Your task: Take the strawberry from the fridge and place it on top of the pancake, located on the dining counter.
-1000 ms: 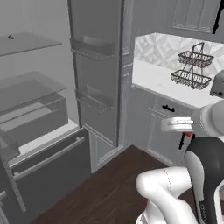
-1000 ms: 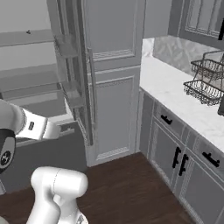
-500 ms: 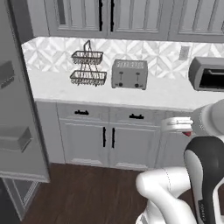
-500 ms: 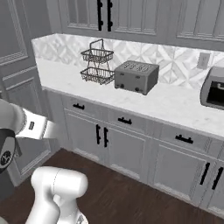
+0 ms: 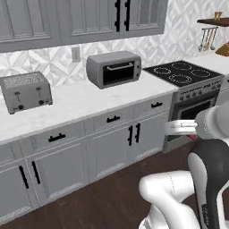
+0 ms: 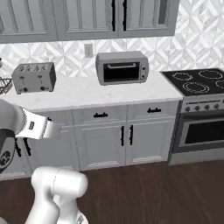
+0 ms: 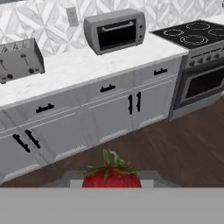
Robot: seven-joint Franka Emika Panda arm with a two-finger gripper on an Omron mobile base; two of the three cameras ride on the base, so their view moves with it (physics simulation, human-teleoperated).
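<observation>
The strawberry (image 7: 111,176) sits pinched between the fingers (image 7: 112,183), its green leaves poking up just above them in the hand view, so the pick from the fridge looks done. What has changed over the last second is the whole outlook: a second ago both base views faced the open fridge with its glass shelves, half a second ago a stretch of surface with a wire basket and the toaster, and now a stretch with the toaster (image 5: 25,91), a toaster oven (image 5: 114,69) and the stove (image 5: 186,74). That is the base turning, not the things moving. Far beyond the fingers lie the white surface (image 7: 83,72), its grey cabinet doors (image 7: 113,116) and the dark wood floor (image 7: 175,153). Neither the pancake nor the dining counter has come into sight, so my judgement is that this is the carry leg, with the base needing to swing further before any placing can begin.
</observation>
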